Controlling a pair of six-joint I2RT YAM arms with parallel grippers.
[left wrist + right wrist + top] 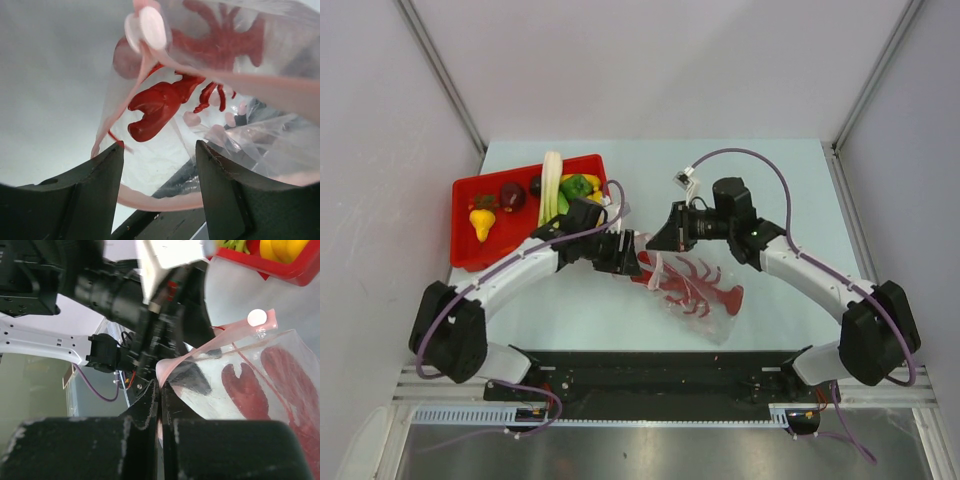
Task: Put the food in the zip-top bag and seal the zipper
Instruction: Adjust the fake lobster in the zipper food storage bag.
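Right pincer (160, 390) clamps flat on the thin pink zipper (215, 339) of the crinkly clear bag (227, 362), glossy red lobster (155, 107) inside just ahead, while left pincer (159, 165) gapes before its film.

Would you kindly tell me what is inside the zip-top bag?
The red lobster shows through the zip-top bag. The left gripper and right gripper are at its mouth, with a red claw showing there.
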